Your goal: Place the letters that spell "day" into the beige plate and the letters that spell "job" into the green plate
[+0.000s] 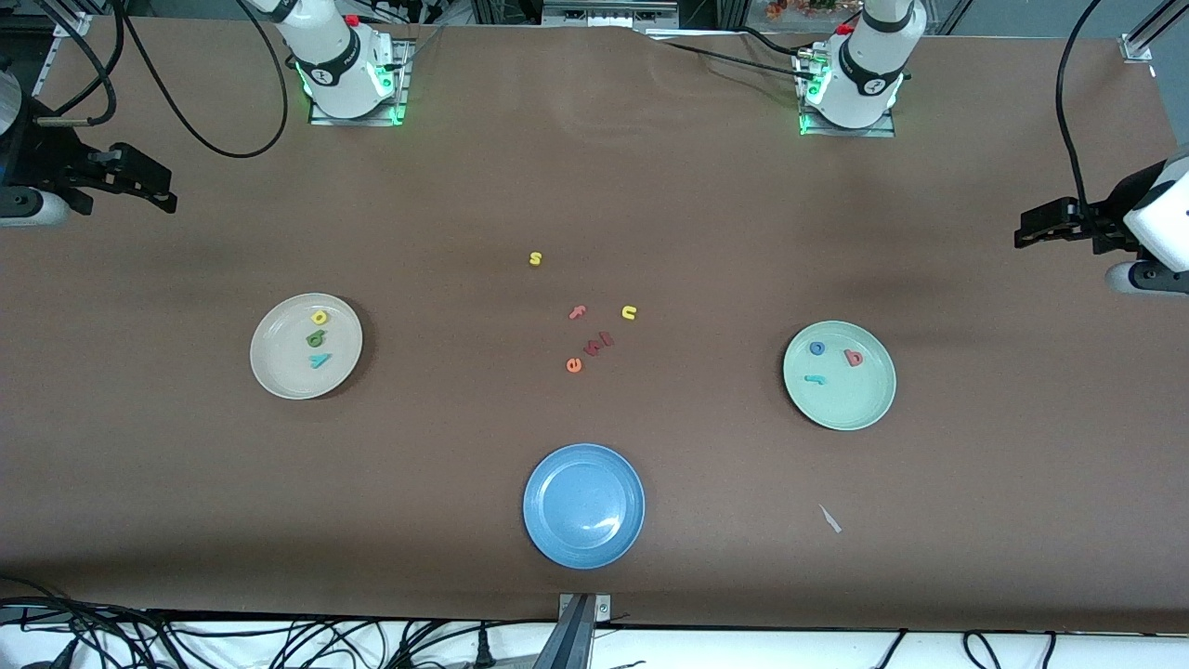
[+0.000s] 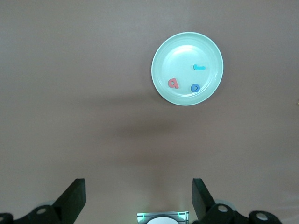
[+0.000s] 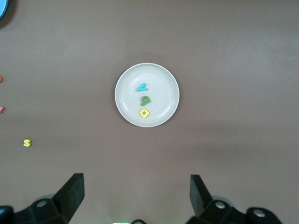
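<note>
Letters spelling "day" (image 1: 318, 339) lie in beige plate (image 1: 274, 372); "job" letters (image 1: 834, 359) in green plate (image 1: 868, 409). Left gripper (image 2: 138, 198), right gripper (image 3: 137, 196) both spread, empty, parked high near table ends. Risk: needless extra reach nudging sorted letters out.

Beige plate (image 1: 306, 346), frame's mid-left, holds yellow, green, teal letters. Green plate (image 1: 839, 375), mid-right, holds blue o, red-pink b, teal j. Blue plate (image 1: 583, 505) lower centre. Loose letters (image 1: 589, 325) centre.
</note>
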You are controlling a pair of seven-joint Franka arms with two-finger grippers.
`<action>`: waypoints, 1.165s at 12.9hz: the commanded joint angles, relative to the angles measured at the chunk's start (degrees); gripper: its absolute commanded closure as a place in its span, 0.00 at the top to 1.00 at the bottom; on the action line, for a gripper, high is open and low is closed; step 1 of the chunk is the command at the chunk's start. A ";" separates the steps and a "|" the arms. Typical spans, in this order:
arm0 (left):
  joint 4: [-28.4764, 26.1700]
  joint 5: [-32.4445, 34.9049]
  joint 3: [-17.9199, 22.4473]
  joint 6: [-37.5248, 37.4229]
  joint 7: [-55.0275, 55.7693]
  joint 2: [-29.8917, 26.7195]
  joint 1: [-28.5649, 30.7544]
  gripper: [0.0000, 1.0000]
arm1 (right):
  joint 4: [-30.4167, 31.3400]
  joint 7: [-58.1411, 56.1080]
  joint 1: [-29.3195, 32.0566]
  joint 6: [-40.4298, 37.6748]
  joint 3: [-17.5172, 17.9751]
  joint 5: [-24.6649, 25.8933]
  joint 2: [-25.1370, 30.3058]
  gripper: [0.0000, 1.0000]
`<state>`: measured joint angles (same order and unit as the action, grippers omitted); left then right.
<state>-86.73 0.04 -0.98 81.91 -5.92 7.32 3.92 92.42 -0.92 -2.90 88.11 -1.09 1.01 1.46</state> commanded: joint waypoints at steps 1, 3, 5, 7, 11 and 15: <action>-2.13 -1.62 0.01 0.97 -0.32 -1.87 0.30 1.00 | 0.31 -0.58 0.79 -0.30 0.83 0.13 0.47 1.00; -1.17 -1.53 0.10 0.44 -0.23 -2.14 0.39 1.00 | 0.40 -0.67 0.87 -0.39 0.83 0.13 0.38 1.00; -1.16 -1.62 0.19 0.44 -0.40 -2.14 1.09 1.00 | 0.40 -0.67 0.88 -0.39 0.83 0.22 0.38 1.00; -2.12 -1.62 0.10 0.53 -0.40 -3.18 1.18 1.00 | 0.40 -0.67 0.70 -0.39 0.83 0.13 0.38 1.00; -3.53 -1.09 -1.48 0.61 0.39 -3.63 1.62 1.00 | 0.40 -0.67 0.88 -0.39 0.74 0.13 0.03 1.00; -5.19 -1.09 -3.32 0.70 1.97 -5.21 2.50 1.00 | 0.40 -0.67 0.88 -0.83 0.83 0.13 0.03 1.00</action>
<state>-88.75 0.02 -3.07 81.98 -4.68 5.37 4.92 92.44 -0.92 -2.87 87.84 -0.98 1.02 1.07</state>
